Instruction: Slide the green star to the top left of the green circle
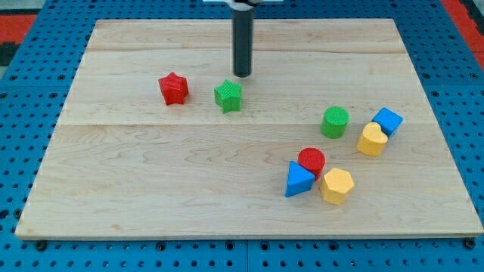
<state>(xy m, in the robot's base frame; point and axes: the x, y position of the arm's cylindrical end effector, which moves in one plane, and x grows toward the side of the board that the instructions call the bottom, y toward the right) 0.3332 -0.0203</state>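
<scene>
I have no jaws on this rig, only the dark rod, so there is nothing to open or close. My tip (242, 75) rests on the wooden tabletop (151, 196), in the upper middle of the board.

The green star (228, 96) sits just below my tip and slightly toward the view's left, near it but with a small gap between. Farther to the view's left of my tip, beside the green star yet apart from it, lies the red star (173, 88).

The green circle (335, 122) stands well to the view's right of my tip and lower down. Bare wood lies between the green star and it. Just past it on the right, a yellow heart (371, 140) and a blue cube (388, 120) touch each other.

Lower still, toward the view's bottom right from my tip, a red circle (311, 160), a blue triangle (298, 180) and a yellow hexagon (336, 186) huddle together.
</scene>
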